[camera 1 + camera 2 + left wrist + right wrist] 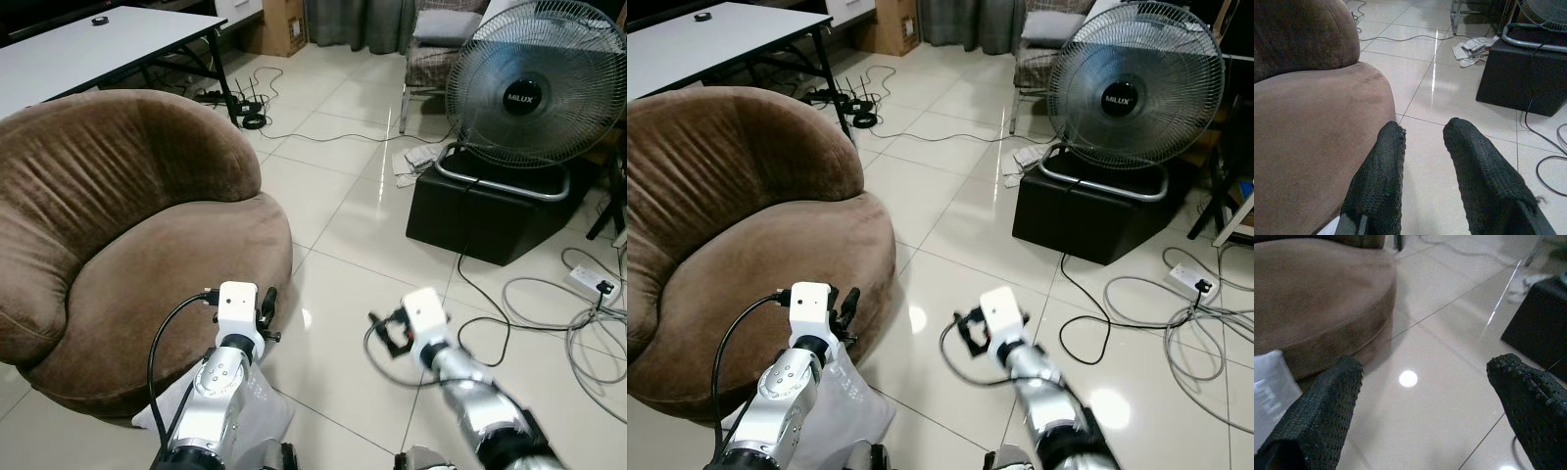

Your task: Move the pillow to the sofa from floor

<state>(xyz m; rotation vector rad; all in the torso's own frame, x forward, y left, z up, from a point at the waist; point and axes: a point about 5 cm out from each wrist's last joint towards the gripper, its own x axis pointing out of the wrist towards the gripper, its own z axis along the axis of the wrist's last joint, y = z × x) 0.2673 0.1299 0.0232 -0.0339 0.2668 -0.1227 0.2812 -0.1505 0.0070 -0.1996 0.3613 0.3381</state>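
Note:
The white pillow (263, 409) lies on the tiled floor at the foot of the brown round sofa (127, 245), right under my left forearm. A corner of the pillow (1268, 391) also appears in the right wrist view, beside the sofa's base (1327, 318). My left gripper (266, 305) hovers above the pillow next to the sofa's front edge. It is open, and only floor is visible between its fingers (1381, 166). My right gripper (386, 333) hangs over bare tiles to the right of the pillow, wide open and holding nothing.
A large standing fan (534, 83) rests on a black box (485, 215) to the right front. Cables and a power strip (593, 284) trail across the floor at right. A grey table (88, 49) stands behind the sofa, with more cables (250, 108) by its leg.

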